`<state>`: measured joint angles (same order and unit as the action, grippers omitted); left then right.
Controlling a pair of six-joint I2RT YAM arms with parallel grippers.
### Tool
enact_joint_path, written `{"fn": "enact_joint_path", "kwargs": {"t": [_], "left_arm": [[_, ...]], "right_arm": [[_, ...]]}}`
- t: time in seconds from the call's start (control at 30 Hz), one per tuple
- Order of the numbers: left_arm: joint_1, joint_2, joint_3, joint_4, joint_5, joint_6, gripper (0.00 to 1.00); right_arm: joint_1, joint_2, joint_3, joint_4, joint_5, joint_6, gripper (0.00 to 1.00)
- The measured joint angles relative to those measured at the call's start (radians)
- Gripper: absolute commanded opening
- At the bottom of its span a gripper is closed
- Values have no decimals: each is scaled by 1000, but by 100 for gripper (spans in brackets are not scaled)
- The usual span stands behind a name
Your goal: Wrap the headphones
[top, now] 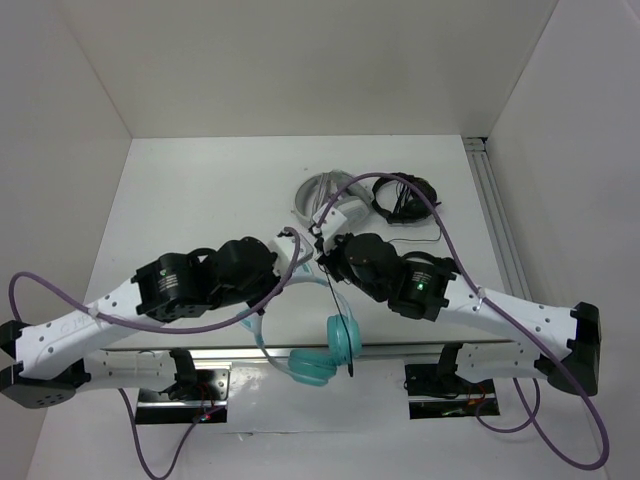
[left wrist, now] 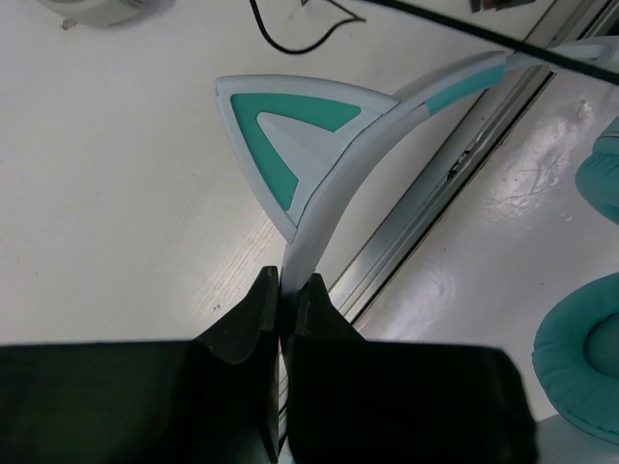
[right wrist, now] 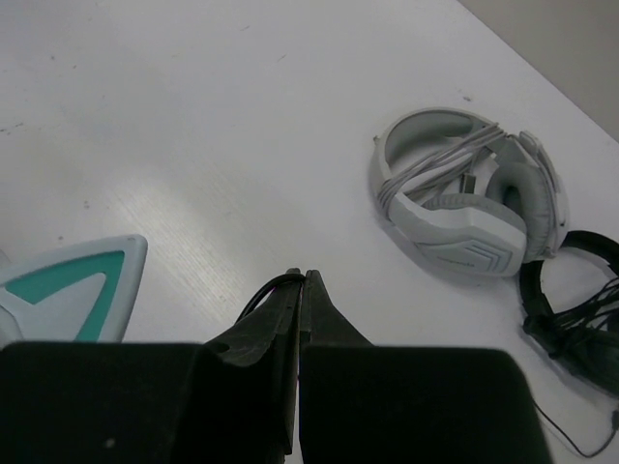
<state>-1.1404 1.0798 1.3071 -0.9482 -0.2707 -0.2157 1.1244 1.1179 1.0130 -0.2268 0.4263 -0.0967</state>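
The teal headphones hang over the table's near edge, earcups (top: 343,335) low between the arm bases. In the left wrist view the pale blue headband (left wrist: 334,188) with a teal cat ear (left wrist: 290,135) rises from my left gripper (left wrist: 288,282), which is shut on the band. Teal ear pads (left wrist: 580,367) show at the right. My right gripper (right wrist: 302,276) is shut on the thin black cable (right wrist: 253,300), which loops out at its fingertips. In the top view the left gripper (top: 291,240) and the right gripper (top: 320,241) sit close together at mid-table, the cable (top: 335,300) running down to the earcups.
White-grey headphones (top: 325,195) with their cord wound on them lie behind the grippers, also in the right wrist view (right wrist: 464,203). Black headphones (top: 405,197) lie to their right (right wrist: 575,309). An aluminium rail (top: 495,200) runs along the right side, another along the near edge (left wrist: 455,164).
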Motion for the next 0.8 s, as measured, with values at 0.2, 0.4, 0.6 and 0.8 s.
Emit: {"fn": "enact_joint_path", "kwargs": {"t": [0.2, 0.4, 0.6, 0.8], "left_arm": [[8, -113, -6, 24, 25, 19, 0], [11, -180, -8, 27, 25, 32, 0], [11, -206, -8, 34, 19, 26, 0], [-4, -256, -8, 105, 68, 6, 0]], "right_arm": [[-52, -11, -20, 0, -140, 2, 0], [-84, -29, -27, 44, -269, 3, 0], [-106, -29, -108, 175, -416, 19, 10], [-159, 27, -206, 369, -487, 66, 47]]}}
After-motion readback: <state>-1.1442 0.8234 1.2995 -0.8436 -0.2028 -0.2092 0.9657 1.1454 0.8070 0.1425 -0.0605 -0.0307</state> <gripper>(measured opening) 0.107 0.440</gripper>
